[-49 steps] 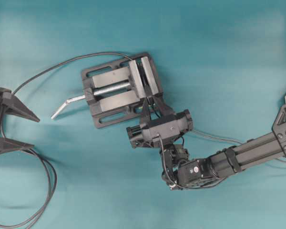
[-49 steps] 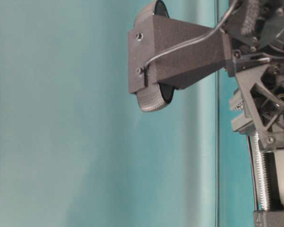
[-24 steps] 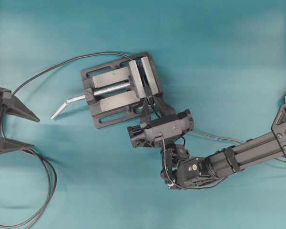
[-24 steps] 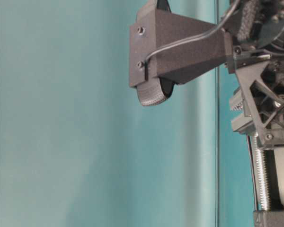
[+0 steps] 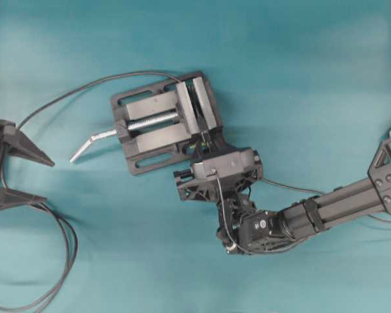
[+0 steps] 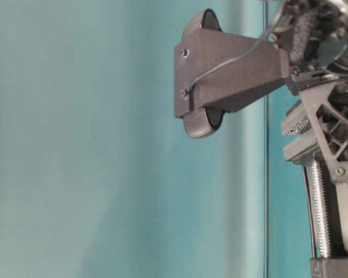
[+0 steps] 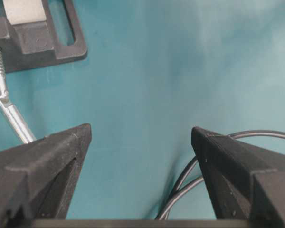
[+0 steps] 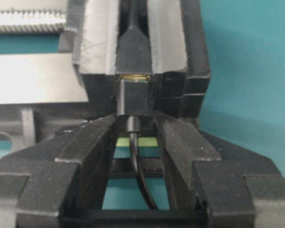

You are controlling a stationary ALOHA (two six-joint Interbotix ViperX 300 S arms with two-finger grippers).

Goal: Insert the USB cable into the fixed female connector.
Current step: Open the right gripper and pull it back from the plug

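Note:
In the right wrist view the USB cable's black plug (image 8: pixel 133 97) sits pushed into the fixed female connector (image 8: pixel 133 45), which is clamped between the vise jaws. Only a thin metal sliver shows at the joint. My right gripper (image 8: pixel 134 121) is open, its fingers (image 8: pixel 97 142) standing either side of the thin cable (image 8: pixel 137 164) just behind the plug, with a gap on each side. Overhead, that gripper (image 5: pixel 206 145) is at the vise's near corner and the USB cable (image 5: pixel 293 189) trails off right. My left gripper (image 5: pixel 49 181) rests wide open at the far left, empty (image 7: pixel 141 130).
The grey bench vise (image 5: pixel 150 124) lies mid-table with its silvery handle (image 5: pixel 91 140) pointing left. A thicker dark cable (image 5: pixel 85 86) runs from the vise to the left and loops at the lower left (image 5: pixel 65 261), close under the left fingers (image 7: pixel 180 190).
The right jaws have spread off the plug and the right wrist has tipped, its camera housing shifting over the fingers. The left arm has not moved.

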